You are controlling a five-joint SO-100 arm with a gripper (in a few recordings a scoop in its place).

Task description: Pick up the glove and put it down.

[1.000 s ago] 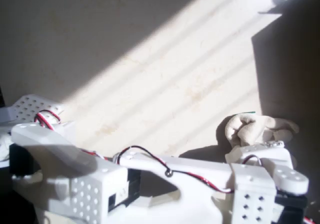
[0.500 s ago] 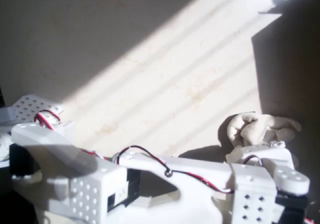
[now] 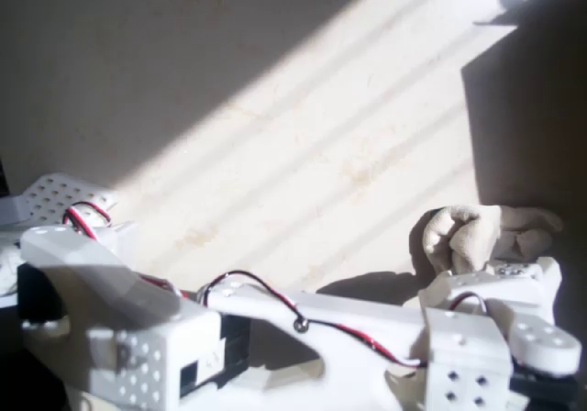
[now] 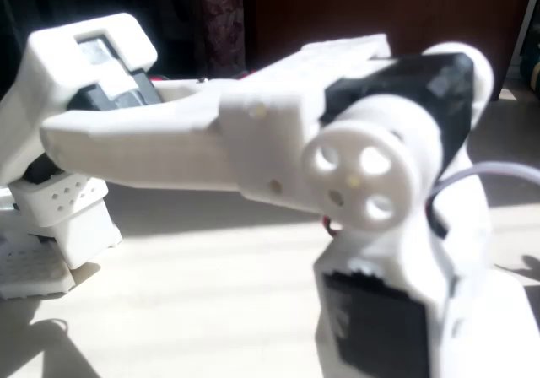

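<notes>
Lying crumpled on the table (image 3: 303, 145), the glove (image 3: 477, 232) touches the jaws.

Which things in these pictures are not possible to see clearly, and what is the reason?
- Gripper, overhead view: the arm's white wrist block covers the fingers, so open or shut is unknown.
- Glove, overhead view: its lower part is behind that block; whether it is held is unclear.
- Fixed view: the blurred arm stands close to the camera and blocks the table behind it.

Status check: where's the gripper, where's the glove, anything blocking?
Gripper hidden under the white arm, state unreadable. Glove bunched on the table at the arm's far end, overhead view. Nothing seen in the way.
</notes>
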